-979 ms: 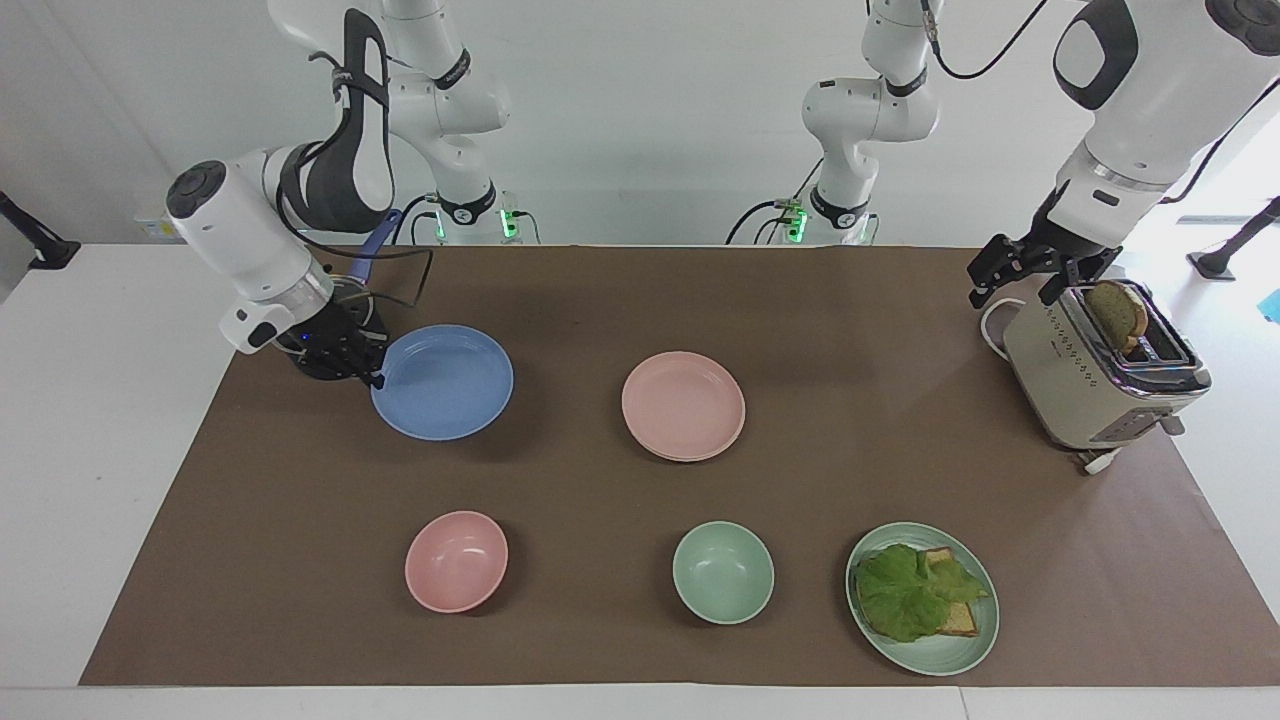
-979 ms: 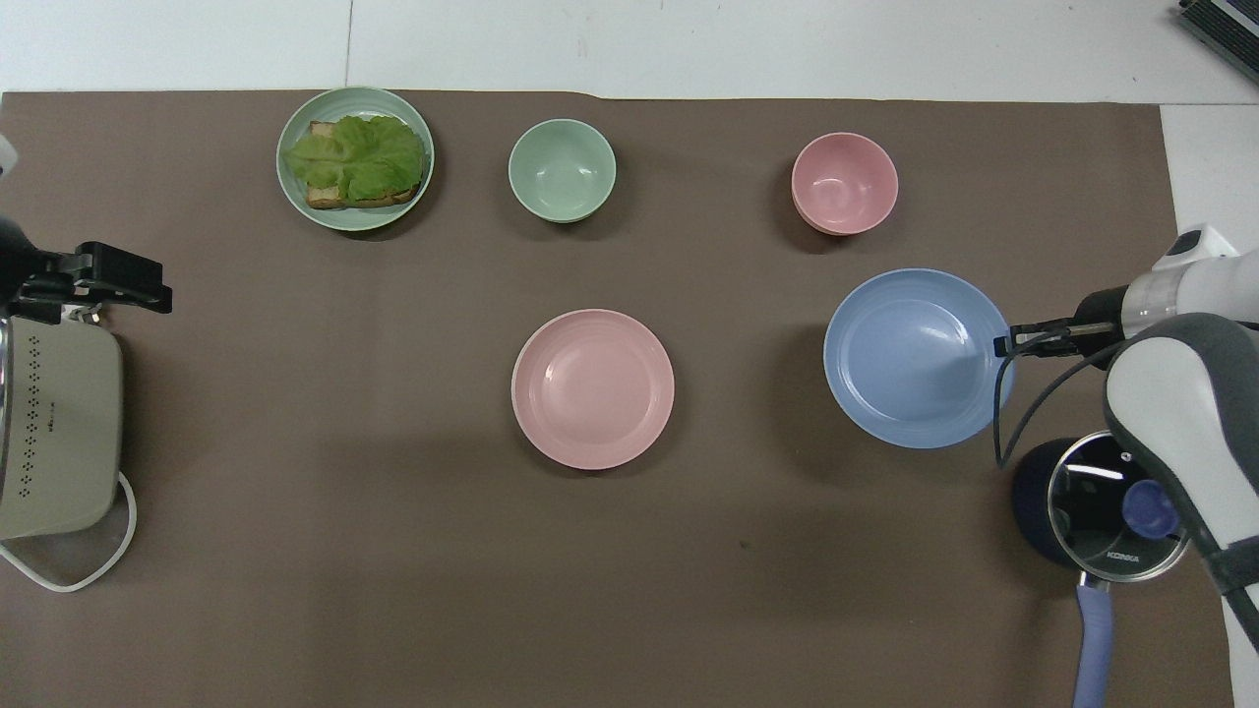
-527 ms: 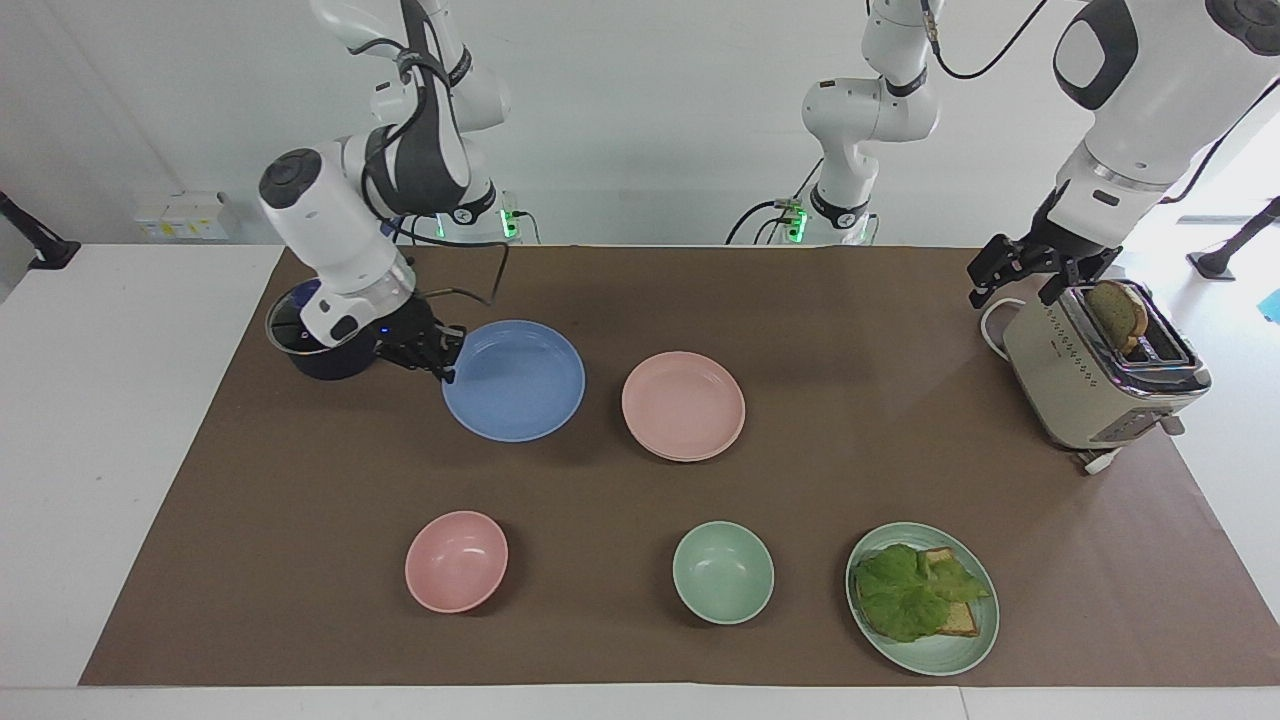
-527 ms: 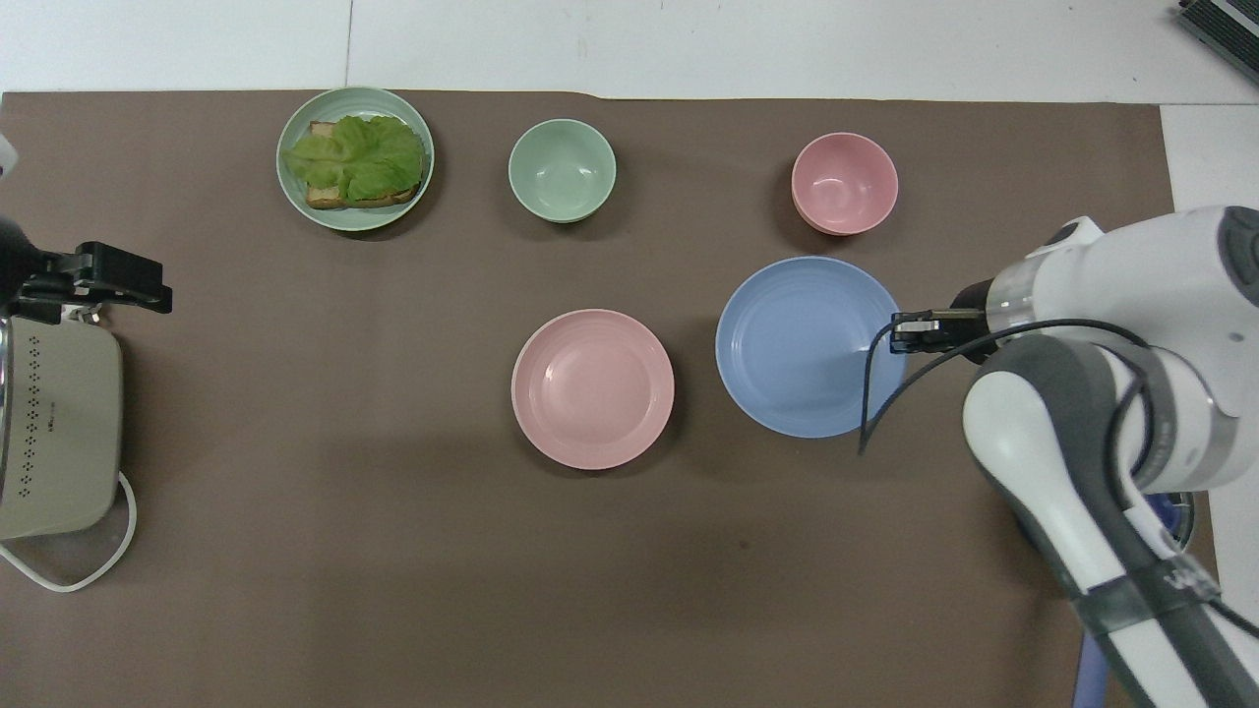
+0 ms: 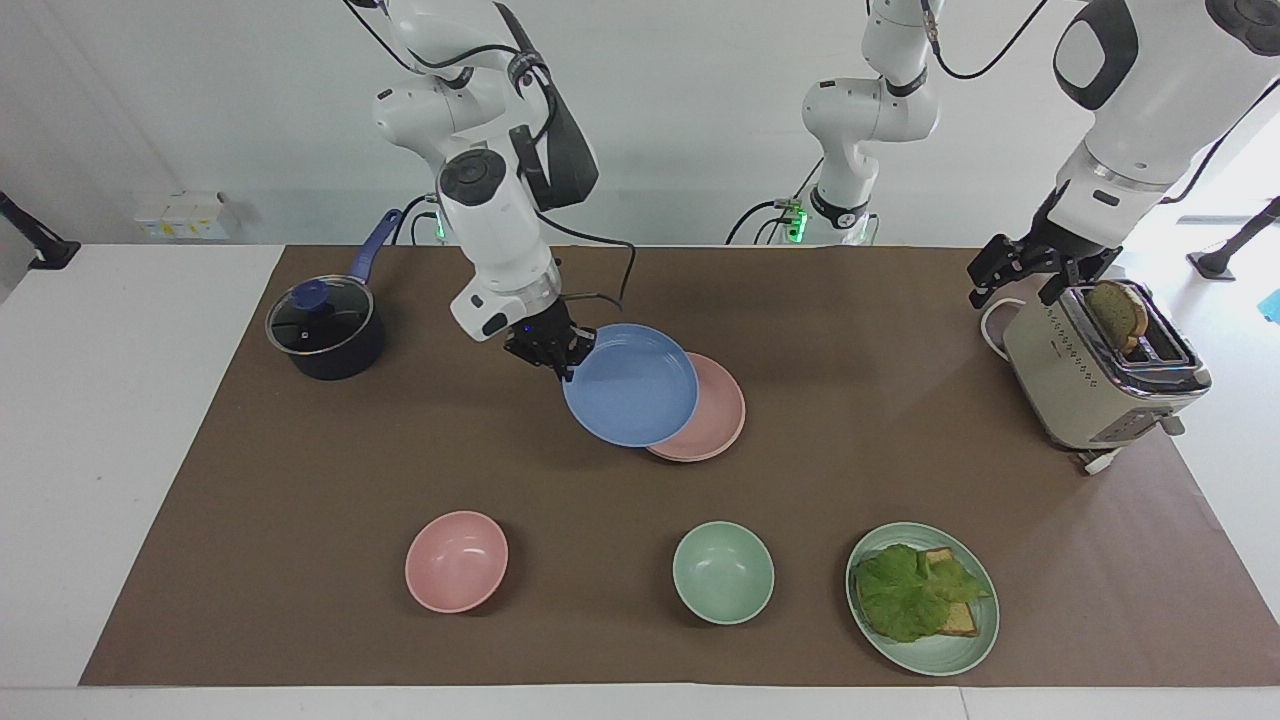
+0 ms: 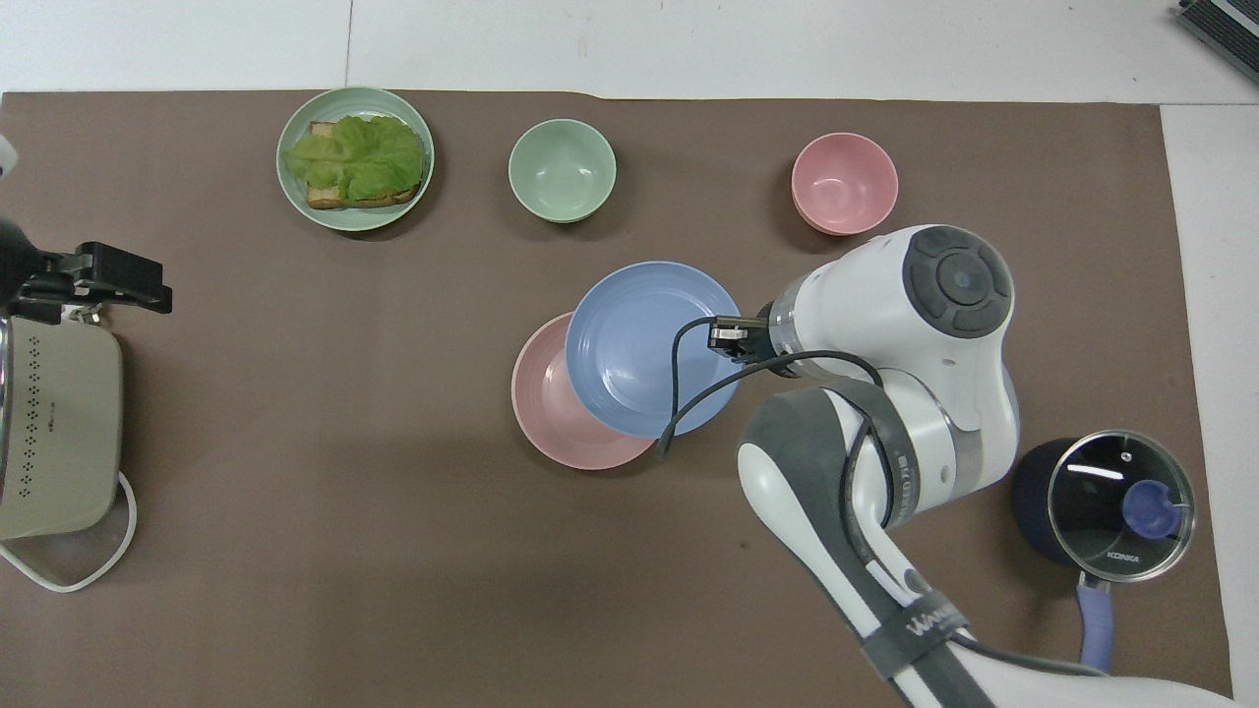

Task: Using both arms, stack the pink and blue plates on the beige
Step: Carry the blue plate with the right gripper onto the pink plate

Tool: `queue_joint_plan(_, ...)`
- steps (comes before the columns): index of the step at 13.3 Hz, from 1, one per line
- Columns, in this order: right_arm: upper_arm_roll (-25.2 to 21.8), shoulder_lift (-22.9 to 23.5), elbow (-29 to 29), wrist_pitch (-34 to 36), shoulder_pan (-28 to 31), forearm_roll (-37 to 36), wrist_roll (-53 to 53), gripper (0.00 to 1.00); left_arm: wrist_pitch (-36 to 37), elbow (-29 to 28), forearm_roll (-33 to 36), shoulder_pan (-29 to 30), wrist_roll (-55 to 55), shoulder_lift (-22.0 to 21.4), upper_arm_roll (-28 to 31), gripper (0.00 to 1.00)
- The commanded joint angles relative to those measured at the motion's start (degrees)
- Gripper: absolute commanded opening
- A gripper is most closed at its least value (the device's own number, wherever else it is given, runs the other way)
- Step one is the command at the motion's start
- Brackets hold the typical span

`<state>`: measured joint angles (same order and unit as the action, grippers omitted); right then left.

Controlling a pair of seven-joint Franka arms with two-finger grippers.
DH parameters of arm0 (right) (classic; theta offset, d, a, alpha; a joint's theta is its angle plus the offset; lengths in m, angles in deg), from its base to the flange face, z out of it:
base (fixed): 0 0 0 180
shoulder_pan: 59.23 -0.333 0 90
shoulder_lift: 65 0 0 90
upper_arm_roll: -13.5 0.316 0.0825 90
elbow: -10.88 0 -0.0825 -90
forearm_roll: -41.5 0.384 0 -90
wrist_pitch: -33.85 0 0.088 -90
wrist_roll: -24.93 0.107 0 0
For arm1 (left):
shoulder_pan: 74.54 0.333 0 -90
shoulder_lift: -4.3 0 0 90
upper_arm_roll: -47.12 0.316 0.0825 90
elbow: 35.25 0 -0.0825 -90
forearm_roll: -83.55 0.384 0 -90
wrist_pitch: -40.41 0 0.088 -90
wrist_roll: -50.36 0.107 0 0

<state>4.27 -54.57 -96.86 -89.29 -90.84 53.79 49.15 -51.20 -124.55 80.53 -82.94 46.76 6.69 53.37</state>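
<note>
The right gripper (image 5: pixel 560 358) is clamped on the rim of the blue plate (image 5: pixel 630 385), which hangs tilted in the air, partly over the pink plate (image 5: pixel 715 420) at the middle of the mat (image 5: pixel 300 500). The pink plate rests on the mat. The left gripper (image 5: pixel 1030 268) hangs open over the toaster (image 5: pixel 1090 380) at the left arm's end, holding nothing.
</note>
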Motion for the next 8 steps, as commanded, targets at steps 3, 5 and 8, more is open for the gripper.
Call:
queue_joint_plan(3, -0.25, 3.98, 0.69, -4.38, -3.45, -0.69, 2.85, 0.00, 0.47, -0.52, 1.17, 0.31, 0.52, -0.73, -0.36, 1.00)
queue_joint_plan(5, -0.25, 5.65, 0.61, -5.97, -4.59, -0.69, 2.85, 0.00, 0.47, -0.52, 1.17, 0.31, 0.44, -0.73, -0.36, 1.00)
queue_joint_plan(8, -0.17, 7.06, -0.44, -8.08, -5.13, -0.61, 2.76, 0.00, 0.47, -0.52, 1.17, 0.31, 0.44, -0.73, -0.36, 1.00)
